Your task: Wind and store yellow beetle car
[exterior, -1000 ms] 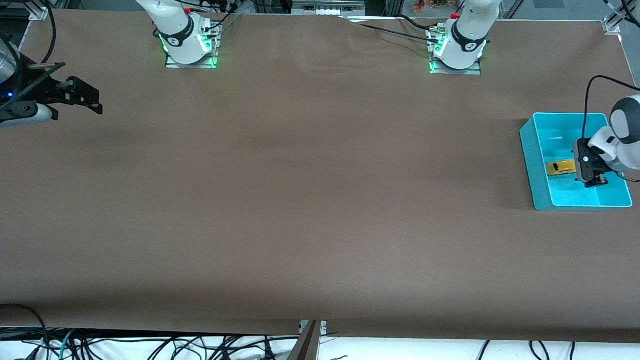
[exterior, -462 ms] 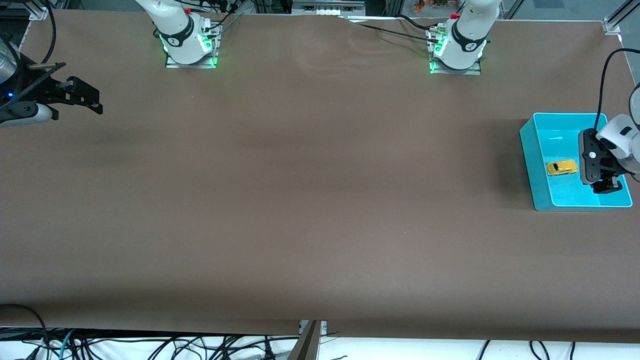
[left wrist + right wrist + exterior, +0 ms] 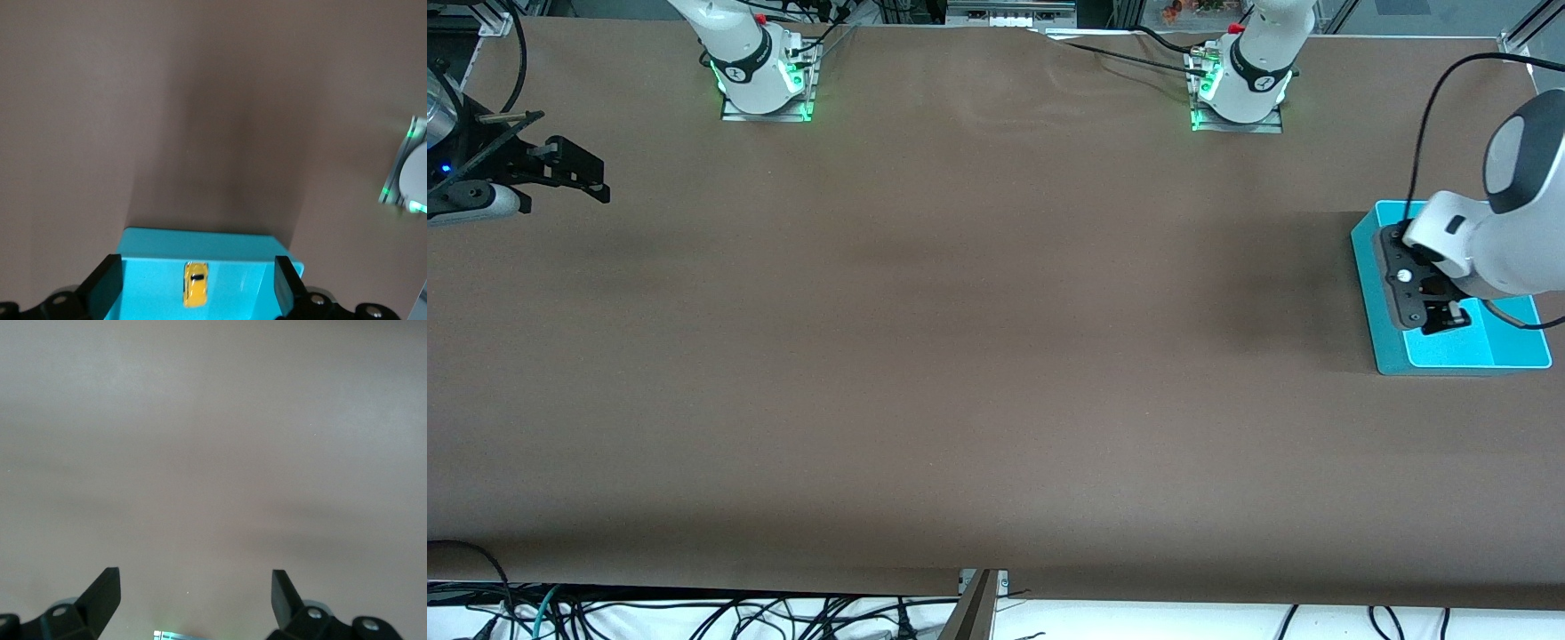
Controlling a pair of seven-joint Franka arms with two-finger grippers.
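Observation:
The yellow beetle car lies on the floor of the turquoise bin, free of any grip; it shows only in the left wrist view. In the front view my left gripper hangs over the bin and hides the car. Seen from the wrist, the left gripper is open and empty, its fingers wide apart on either side of the car, well above it. My right gripper waits open and empty over bare table at the right arm's end; the right wrist view shows the right gripper over nothing but table.
The bin stands at the left arm's end of the brown table, close to that edge. The two arm bases stand along the edge farthest from the front camera. Cables hang below the nearest edge.
My left gripper has risen and shifted over the bin toward the right arm's end, now covering the car in the front view. The car and the right arm have not moved.

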